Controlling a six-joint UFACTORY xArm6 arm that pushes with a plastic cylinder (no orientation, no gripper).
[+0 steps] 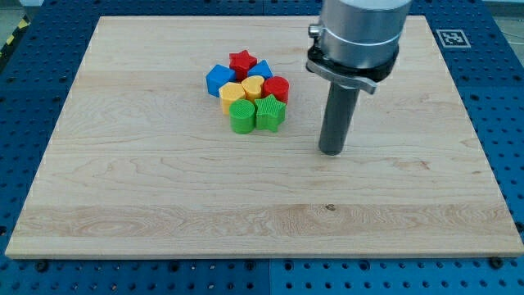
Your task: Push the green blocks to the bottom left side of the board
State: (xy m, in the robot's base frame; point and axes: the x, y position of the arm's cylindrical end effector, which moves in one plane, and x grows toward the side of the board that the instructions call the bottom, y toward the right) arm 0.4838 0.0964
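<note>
Down on the desk (164, 205), my tip (332, 152), a bare rod end, stood right of the green round block (241, 116) and the green, perhaps star-shaped, block (269, 112). Both touched the yellow blocks (232, 92), red blocks (277, 88) and blue blocks (219, 79) clustered behind.

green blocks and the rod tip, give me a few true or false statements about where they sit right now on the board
1. The two green blocks, a green round block and a green star block, sit side by side at the cluster's bottom edge. True.
2. My tip is touching the green star block. False: it stands apart, to the view's right of the cluster.
3. The green blocks already lie in the bottom left of the wooden board. False: they are above the middle, near the centre.
4. A red star block sits at the cluster's top. True.
5. The blue block is on the cluster's right. False: it is on its left.
</note>
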